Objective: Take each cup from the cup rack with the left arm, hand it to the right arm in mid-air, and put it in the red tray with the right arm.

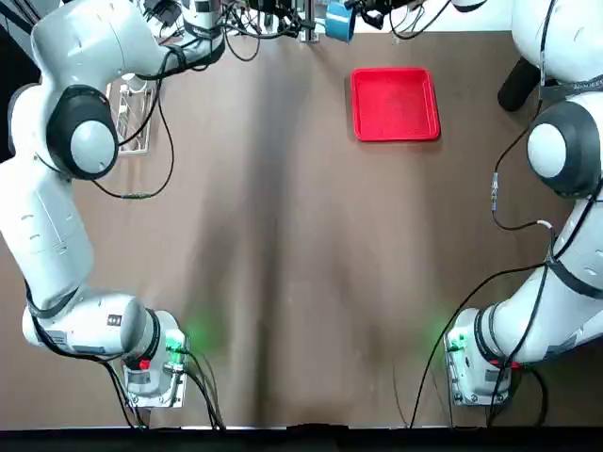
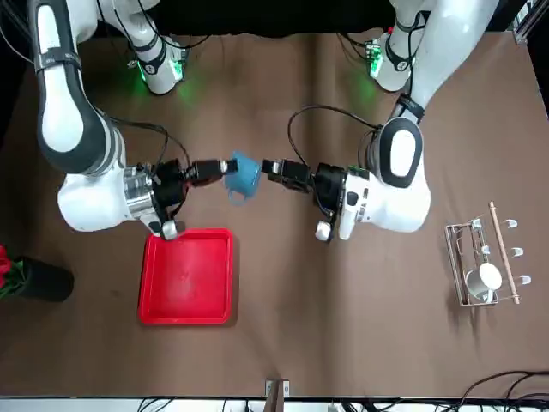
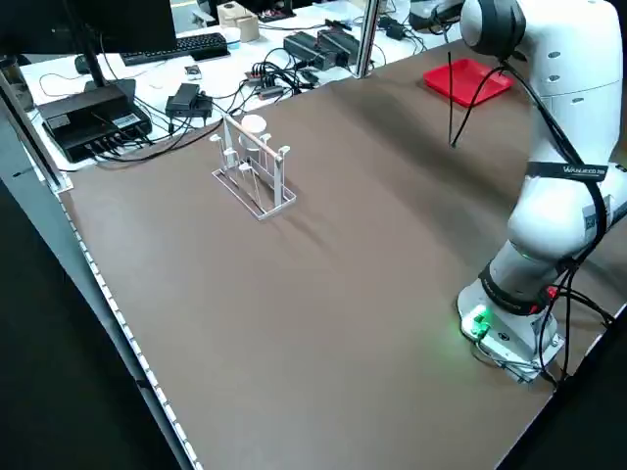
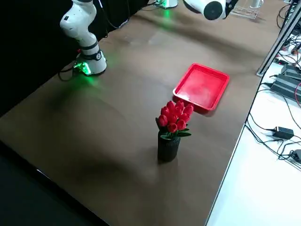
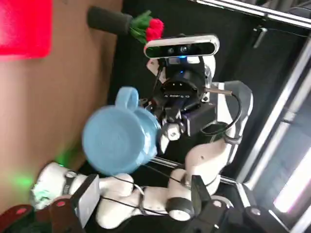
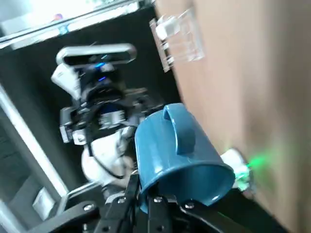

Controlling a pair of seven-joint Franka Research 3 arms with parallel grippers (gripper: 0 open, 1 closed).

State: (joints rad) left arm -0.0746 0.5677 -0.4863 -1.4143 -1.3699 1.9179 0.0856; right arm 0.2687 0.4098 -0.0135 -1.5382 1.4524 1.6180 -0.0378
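Above the bench (image 2: pixel 343 300), the right gripper (image 2: pixel 230 167) pinches the blue mug (image 2: pixel 244 178) by its wall, beside the left gripper's (image 2: pixel 268 166) wide-parted jaws.

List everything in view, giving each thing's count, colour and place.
Mug: 1, blue, mid-air between claws
Mug: 1, white, on rack
Rack: 1, white, table's left side
Tray: 1, red, on table
Vase: 1, black, holding red flowers, right of tray
Table: 1, brown, beneath
Monitor, keyboard: 1 each, black, white desk
Cables: many, mostly black, desk
Arms: 2, white, flanking table
Right claw: 1, black, gripping blue mug
Left claw: 1, black, open beside it
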